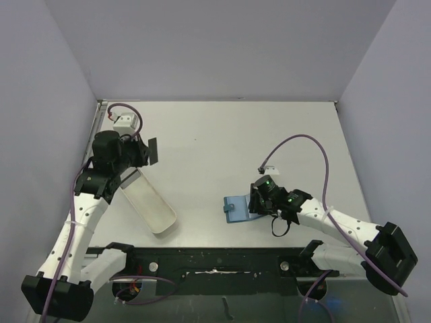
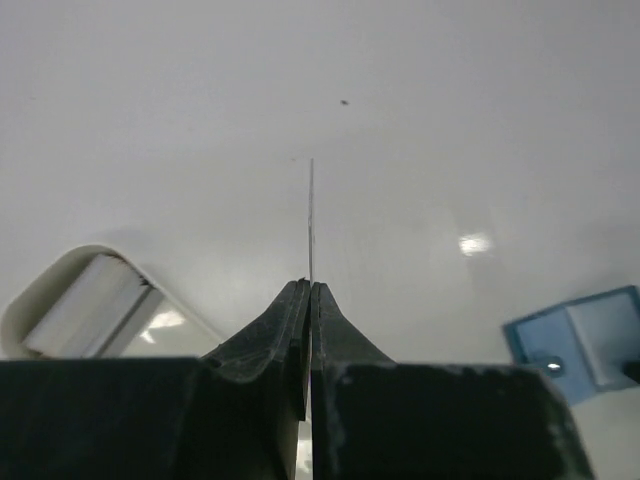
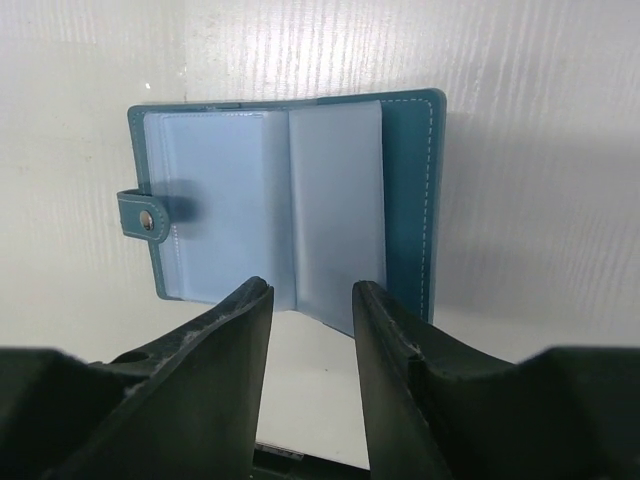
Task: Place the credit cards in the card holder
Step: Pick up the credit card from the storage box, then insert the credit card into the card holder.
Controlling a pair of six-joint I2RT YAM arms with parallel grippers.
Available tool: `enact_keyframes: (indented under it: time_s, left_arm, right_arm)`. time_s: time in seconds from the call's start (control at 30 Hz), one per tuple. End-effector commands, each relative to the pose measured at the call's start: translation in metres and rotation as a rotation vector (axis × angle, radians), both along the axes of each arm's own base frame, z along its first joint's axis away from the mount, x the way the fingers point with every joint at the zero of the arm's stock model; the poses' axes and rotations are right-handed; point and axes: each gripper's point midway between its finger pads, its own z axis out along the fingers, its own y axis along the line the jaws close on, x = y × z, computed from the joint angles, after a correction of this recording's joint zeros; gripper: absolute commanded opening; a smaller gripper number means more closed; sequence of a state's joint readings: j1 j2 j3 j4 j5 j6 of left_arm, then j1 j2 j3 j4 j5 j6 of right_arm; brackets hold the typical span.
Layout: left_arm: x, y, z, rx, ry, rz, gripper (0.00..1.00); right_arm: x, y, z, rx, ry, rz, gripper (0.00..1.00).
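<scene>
Two black two-finger grippers are at work over the pale grey worktop point(image 1: 222, 134), and we see them well apart from each other. On the left, the left gripper point(image 2: 308, 285) has its fingers pressed together on one thin, dark grey credit card point(image 2: 311, 220). The left wrist view shows this card edge-on as a fine upright line rising from the fingertips, clear of the worktop. From above, we find the left gripper point(image 1: 145, 153) near the far left of the worktop, just beyond the far end of a long white oblong plastic tray point(image 1: 172, 217) that lies at a slant. In the left wrist view, a pale flat slab rests inside the tray's rounded end point(image 2: 40, 280). We cannot tell whether it is a stack of cards.

Toward the right, the small teal-blue folding card holder point(image 3: 300, 200) lies open and flat on the worktop, its pale blue clear sleeves facing up. Its strap tab point(image 3: 140, 215) with the small pale snap stud point(image 3: 148, 222) sticks out from the left edge. The right gripper point(image 3: 310, 290) hangs at the near edge of the card holder with its jaws parted and nothing clamped between them. We cannot tell whether its fingers touch the sleeves. In the top view, the right gripper point(image 1: 254, 202) sits at the right side of the card holder point(image 1: 236, 209).
</scene>
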State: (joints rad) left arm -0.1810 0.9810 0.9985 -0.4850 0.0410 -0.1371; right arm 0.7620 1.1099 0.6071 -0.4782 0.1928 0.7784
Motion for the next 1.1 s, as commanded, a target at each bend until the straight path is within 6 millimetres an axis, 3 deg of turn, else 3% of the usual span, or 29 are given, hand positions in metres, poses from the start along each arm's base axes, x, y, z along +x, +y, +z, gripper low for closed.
enact_keyframes:
  time_s: [0.0, 0.1, 0.3, 0.57, 0.73, 0.9, 1.07]
  left_arm:
    - [-0.018, -0.076, 0.037, -0.461, -0.015, -0.230, 0.00]
    - [-0.029, -0.103, 0.040, -0.632, 0.014, -0.294, 0.00]
    - [-0.039, -0.150, 0.029, -0.740, 0.076, -0.328, 0.00]
    - [-0.056, -0.237, -0.007, -0.831, 0.235, -0.361, 0.00]
    - [-0.069, -0.281, -0.044, -0.879, 0.335, -0.386, 0.00]
    - [-0.072, -0.306, -0.083, -0.878, 0.432, -0.372, 0.00]
    - [-0.070, -0.309, -0.120, -0.805, 0.485, -0.323, 0.00]
  right_arm:
    - [0.014, -0.005, 0.009, -0.024, -0.043, -0.048, 0.37]
    - [0.016, -0.010, 0.004, -0.052, -0.038, -0.064, 0.35]
    - [0.021, -0.018, 0.001, -0.077, -0.036, -0.090, 0.35]
    - [0.022, -0.017, -0.005, -0.046, -0.018, -0.103, 0.33]
    - [0.018, -0.021, -0.012, -0.038, -0.006, -0.129, 0.34]
    - [0.018, -0.022, -0.012, -0.018, -0.008, -0.139, 0.34]
    - [0.023, -0.024, -0.001, -0.037, -0.028, -0.129, 0.37]
